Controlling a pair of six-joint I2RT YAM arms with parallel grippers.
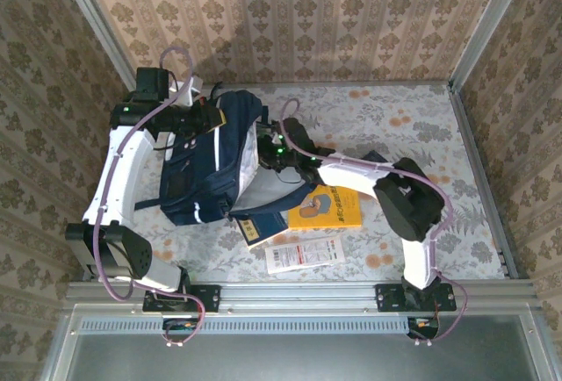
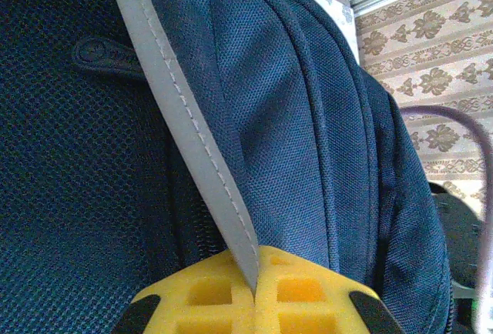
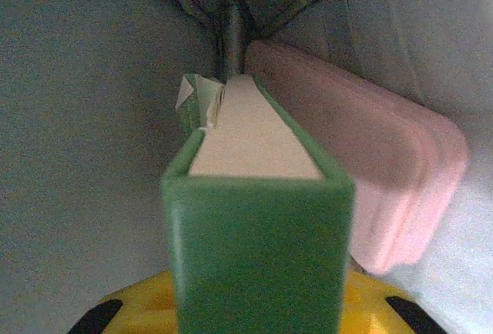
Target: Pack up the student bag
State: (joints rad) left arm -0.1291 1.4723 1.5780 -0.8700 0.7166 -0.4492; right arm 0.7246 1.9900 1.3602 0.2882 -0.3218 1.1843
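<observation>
left gripper [image 2: 254, 292] clamped on grey strap [image 2: 185, 141], hold student bag [image 2: 323, 157] up; right gripper [image 3: 258, 307] pinching green book [image 3: 254, 195], ease straight in beside pink case [image 3: 370, 172]

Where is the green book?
In the right wrist view, the green book sits gripped in the right pincer, inside the student bag, with a pink case on its right.

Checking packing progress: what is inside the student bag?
Inside the student bag, a green book, held by the right gripper, sits beside a pink case. Anything deeper or under them is covered.
</observation>
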